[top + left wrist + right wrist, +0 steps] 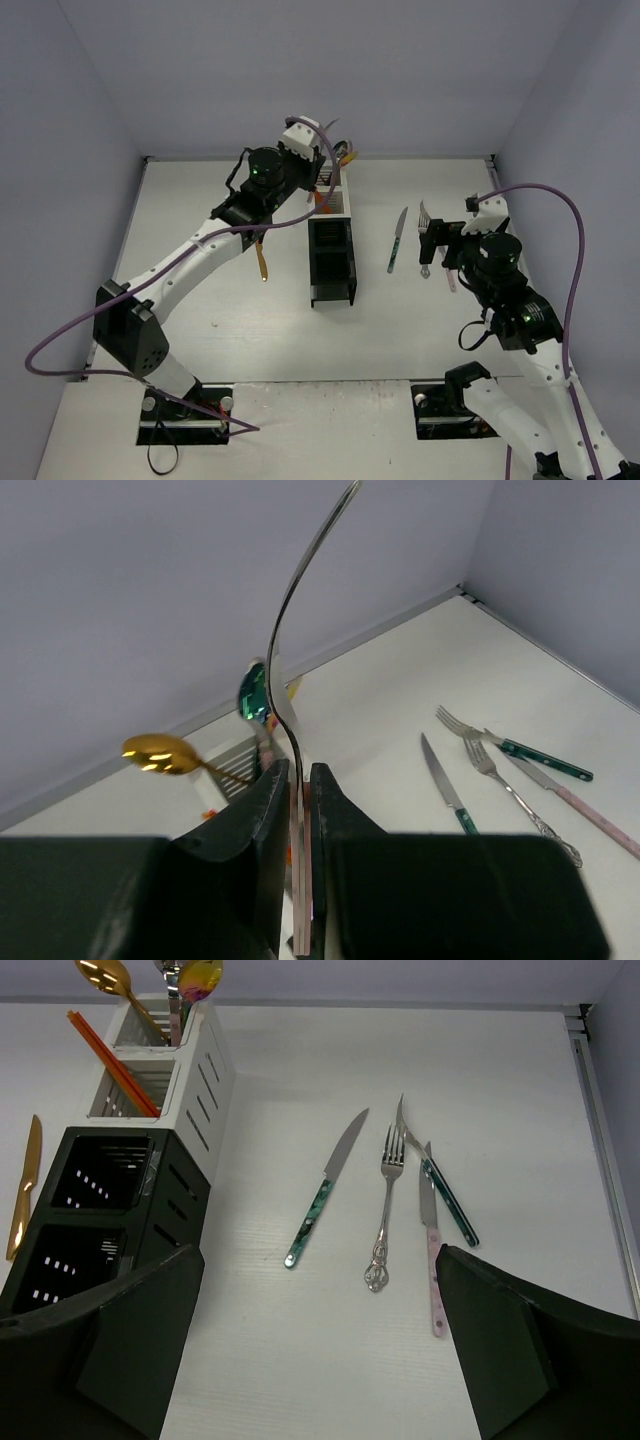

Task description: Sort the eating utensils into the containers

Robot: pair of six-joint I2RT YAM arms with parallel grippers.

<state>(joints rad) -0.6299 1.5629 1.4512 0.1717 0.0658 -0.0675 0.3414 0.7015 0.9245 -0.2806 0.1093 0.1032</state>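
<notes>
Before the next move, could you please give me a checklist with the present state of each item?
1. Left end effector shut on the silver utensil: ok.
2. Silver utensil lined up over a white bin: cannot tell.
3. Right end effector open: ok.
4. Pink-handled knife apart from teal-handled fork: not ok, they seem to touch.
5. Gold knife sorted: not ok, it lies on the table.

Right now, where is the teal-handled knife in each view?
Top external: teal-handled knife, right of centre.
Left wrist: teal-handled knife, lower right.
Right wrist: teal-handled knife, centre.
Shared landmark: silver fork lying beside it, on its right in every view.
</notes>
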